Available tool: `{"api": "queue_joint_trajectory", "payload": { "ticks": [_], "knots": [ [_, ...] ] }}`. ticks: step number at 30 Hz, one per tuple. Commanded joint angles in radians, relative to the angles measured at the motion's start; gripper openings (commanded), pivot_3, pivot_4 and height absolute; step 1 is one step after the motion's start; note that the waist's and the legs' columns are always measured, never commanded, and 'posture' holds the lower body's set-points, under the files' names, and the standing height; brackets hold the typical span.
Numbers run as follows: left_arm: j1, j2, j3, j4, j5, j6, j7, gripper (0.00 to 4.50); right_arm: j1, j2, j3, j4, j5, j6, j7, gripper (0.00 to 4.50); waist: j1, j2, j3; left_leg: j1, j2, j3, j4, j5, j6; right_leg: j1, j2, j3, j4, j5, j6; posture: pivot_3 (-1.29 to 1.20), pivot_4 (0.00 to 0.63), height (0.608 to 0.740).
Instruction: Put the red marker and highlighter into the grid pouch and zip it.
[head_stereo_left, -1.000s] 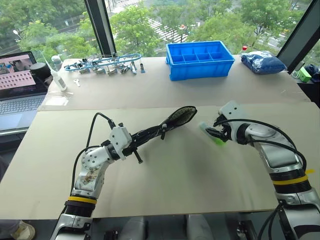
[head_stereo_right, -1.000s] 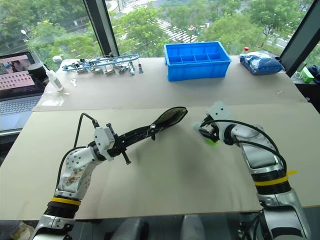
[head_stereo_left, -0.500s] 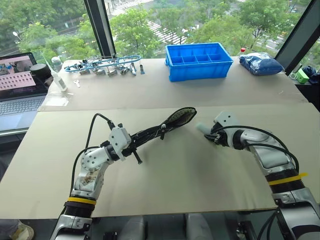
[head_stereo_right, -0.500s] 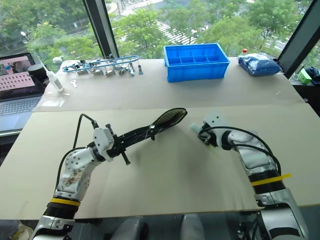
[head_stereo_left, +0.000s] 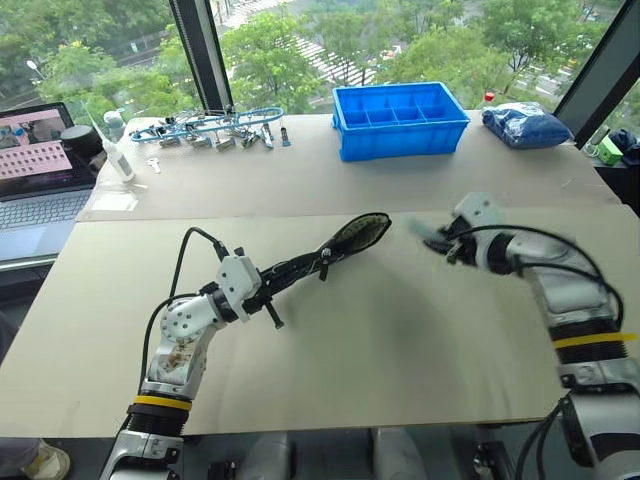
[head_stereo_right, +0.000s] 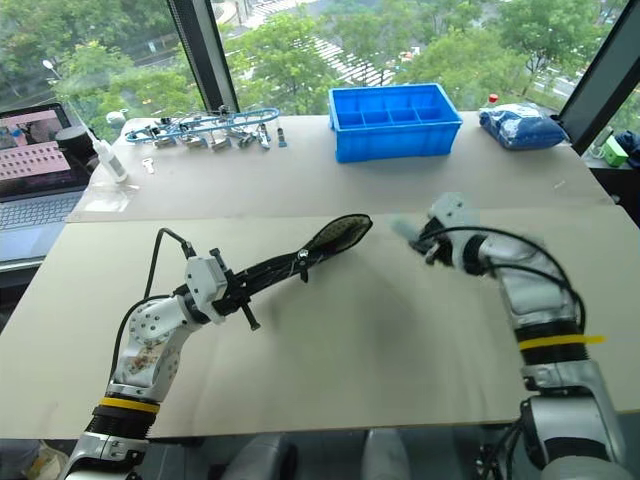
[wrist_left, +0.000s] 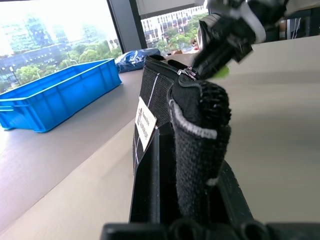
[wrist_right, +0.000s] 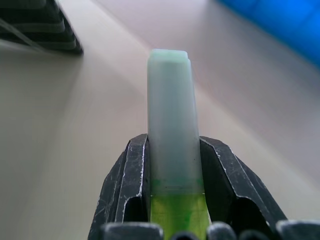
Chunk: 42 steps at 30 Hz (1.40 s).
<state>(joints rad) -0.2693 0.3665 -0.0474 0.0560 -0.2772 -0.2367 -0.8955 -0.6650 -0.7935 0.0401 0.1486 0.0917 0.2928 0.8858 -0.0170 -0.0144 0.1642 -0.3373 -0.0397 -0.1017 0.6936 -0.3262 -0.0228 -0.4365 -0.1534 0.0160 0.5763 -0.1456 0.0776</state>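
Beige table (head_stereo_left: 400, 340) with blue bin (head_stereo_left: 399, 119), laptop (head_stereo_left: 40, 170), tools (head_stereo_left: 205, 128)

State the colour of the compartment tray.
The compartment tray is bright blue, clearest in the left eye view.

The two head views look forward and down from above the tabletop (head_stereo_left: 380, 330), side by side, and share nearly the same spread, from the laptop (head_stereo_left: 35, 170) at the left edge to the blue bin (head_stereo_left: 400, 118) and the windows beyond. The left wrist view sits low and very close along the grid pouch (wrist_left: 165, 105), facing the blue bin and what seems to be the right gripper (wrist_left: 227, 37), blurred. The right wrist view looks along its jaws at the highlighter (wrist_right: 170, 120), with the pouch's corner at its edge.
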Motion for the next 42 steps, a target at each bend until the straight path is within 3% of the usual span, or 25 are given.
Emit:
{"api": "queue_joint_trajectory", "payload": {
  "ticks": [1, 8, 20, 35, 42],
  "knots": [
    [-0.017, 0.003, 0.008, -0.012, -0.014, -0.02, -0.004, 0.01, 0.003, -0.096, 0.04, -0.098, -0.047, -0.216, 0.133, 1.03, -0.001, 0.0, 0.0, 0.0, 0.0, 0.0, 0.0, 0.0, 0.0, 0.0, 0.0, 0.0, -0.001, 0.0, 0.0, 0.0, 0.15, 0.74],
    [-0.02, -0.002, 0.004, -0.01, -0.013, -0.021, -0.006, 0.01, -0.064, -0.139, 0.129, -0.155, -0.191, -0.401, 0.162, 1.03, -0.005, 0.0, 0.0, 0.0, 0.0, 0.001, 0.0, -0.001, 0.001, 0.0, 0.0, 0.001, 0.0, 0.0, 0.0, 0.0, 0.15, 0.74],
    [-0.016, -0.001, 0.002, -0.02, -0.013, -0.012, -0.005, 0.01, -0.101, -0.099, 0.202, -0.204, -0.288, -0.502, 0.173, 1.03, 0.002, 0.0, 0.0, 0.0, 0.0, 0.001, 0.0, 0.0, 0.001, 0.0, 0.0, 0.0, -0.001, 0.0, 0.0, 0.0, 0.15, 0.74],
    [-0.041, -0.001, -0.016, -0.016, 0.0, -0.006, -0.007, 0.01, -0.117, 0.134, 0.383, -0.164, -0.443, -0.708, 0.09, 1.03, 0.0, 0.0, 0.0, 0.0, 0.0, 0.001, 0.0, 0.002, -0.003, 0.0, 0.0, 0.0, 0.0, 0.0, 0.0, 0.0, 0.15, 0.74],
    [-0.042, -0.005, -0.02, -0.022, -0.003, -0.001, -0.004, 0.01, -0.126, 0.137, 0.399, -0.083, -0.459, -0.826, 0.087, 1.03, -0.002, 0.0, 0.0, 0.0, 0.0, 0.001, 0.0, 0.002, -0.003, 0.0, 0.0, 0.0, 0.0, 0.0, 0.0, 0.0, 0.15, 0.74]
  ]
}}
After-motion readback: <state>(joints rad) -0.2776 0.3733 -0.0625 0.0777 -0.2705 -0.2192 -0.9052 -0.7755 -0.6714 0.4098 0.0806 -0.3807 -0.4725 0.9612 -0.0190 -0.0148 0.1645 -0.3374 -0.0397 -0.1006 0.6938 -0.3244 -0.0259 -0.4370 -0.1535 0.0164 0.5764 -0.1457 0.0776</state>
